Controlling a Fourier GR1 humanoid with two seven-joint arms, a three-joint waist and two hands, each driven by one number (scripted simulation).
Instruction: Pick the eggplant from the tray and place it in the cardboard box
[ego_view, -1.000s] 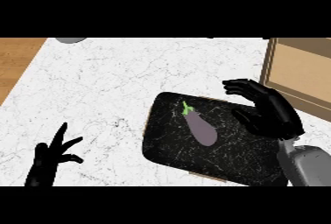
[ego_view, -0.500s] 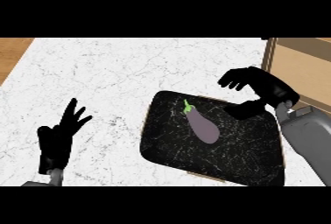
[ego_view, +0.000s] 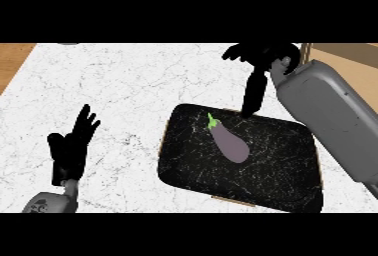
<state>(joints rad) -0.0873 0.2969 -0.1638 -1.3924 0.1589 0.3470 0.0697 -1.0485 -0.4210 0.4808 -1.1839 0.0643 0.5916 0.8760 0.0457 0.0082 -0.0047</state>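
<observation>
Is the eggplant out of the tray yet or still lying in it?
In the tray. The eggplant lies flat on the dark tray, untouched; the right hand is above the tray's far edge, holding nothing.

eggplant (ego_view: 228, 141) – bare tray (ego_view: 275, 172) around | right hand (ego_view: 255, 57) overhangs tray's far edge

Purple eggplant (ego_view: 230, 144) with green stem, black white-flecked tray (ego_view: 273, 170), white grey-veined marble counter (ego_view: 125, 85)

white marbled stone desk (ego_view: 133, 85) (grey-veined, smooth), dark speckled stone-like tray (ego_view: 258, 175), matt purple eggplant (ego_view: 230, 143), matt brown cardboard box (ego_view: 347, 55), wood strip (ego_view: 11, 60) at left.
</observation>
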